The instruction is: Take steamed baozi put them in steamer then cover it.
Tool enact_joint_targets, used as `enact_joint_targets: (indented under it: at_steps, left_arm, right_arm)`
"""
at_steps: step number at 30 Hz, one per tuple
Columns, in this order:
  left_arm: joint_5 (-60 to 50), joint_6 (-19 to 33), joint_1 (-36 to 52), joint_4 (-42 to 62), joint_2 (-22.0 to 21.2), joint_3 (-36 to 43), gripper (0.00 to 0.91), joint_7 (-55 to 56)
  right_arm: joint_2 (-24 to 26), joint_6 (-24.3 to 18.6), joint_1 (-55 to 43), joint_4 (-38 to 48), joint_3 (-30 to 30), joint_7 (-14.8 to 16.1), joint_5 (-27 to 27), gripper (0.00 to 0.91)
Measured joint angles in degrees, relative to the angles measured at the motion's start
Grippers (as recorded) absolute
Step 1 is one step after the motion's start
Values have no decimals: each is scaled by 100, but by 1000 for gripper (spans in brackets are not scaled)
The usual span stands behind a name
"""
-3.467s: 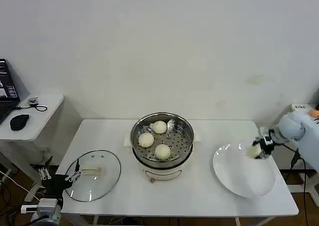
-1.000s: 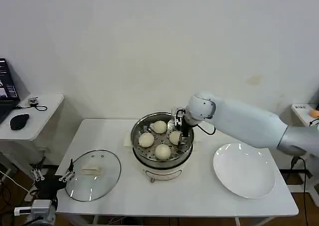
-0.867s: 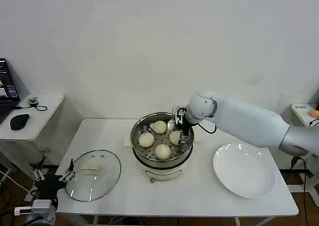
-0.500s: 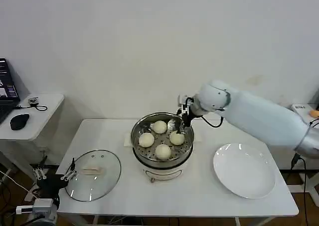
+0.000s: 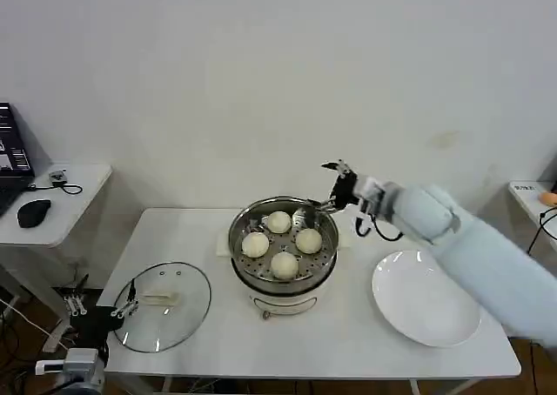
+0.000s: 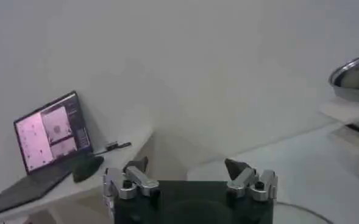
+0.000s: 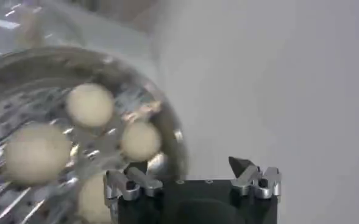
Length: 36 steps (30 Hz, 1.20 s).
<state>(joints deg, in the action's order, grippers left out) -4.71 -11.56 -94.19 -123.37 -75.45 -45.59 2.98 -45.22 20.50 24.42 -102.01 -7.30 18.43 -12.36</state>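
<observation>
All four buns (image 5: 285, 241) sit inside the steamer (image 5: 283, 274), the shiny pot in the middle of the frame on the white surface (image 5: 348, 338). I count one, two, three, four, close together on the tray with holes. So the putting-in part looks done. What is left is the cover. The one glass lid (image 5: 163, 306) lies flat on the surface at the lower left of the frame, well apart from the pot. The left pincer (image 5: 102, 309) is at the lid's left edge, open and holding nothing. The right pincer (image 5: 337, 183) is in the air just above the pot's upper right rim, open and empty too. One white plate (image 5: 426, 298) sits at the right of the frame with nothing on it.
</observation>
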Motion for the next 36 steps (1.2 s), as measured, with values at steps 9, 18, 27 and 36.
enact_joint_targets:
  at_steps: [9,18,27,36]
  left_arm:
    - [-397,257,-46,243,22,98,907,-43]
    - [-2209,680,-146,585,125,363,907,191]
    - [-4456,977,-165,1010,198,706,907,362]
    - [-5820,998,147,1542,350,950,907,277]
  right_arm:
    - [-1146,-1407,2899,-434,2947,-410,208,907]
    - [-2198,-2134,4971,-876,4689,-483,137,907]
    - [-2776,-2464,6045,-1187,5428,-505,176,907]
    - [-3081,-2611,6559,-1396,5759,-523,189,907]
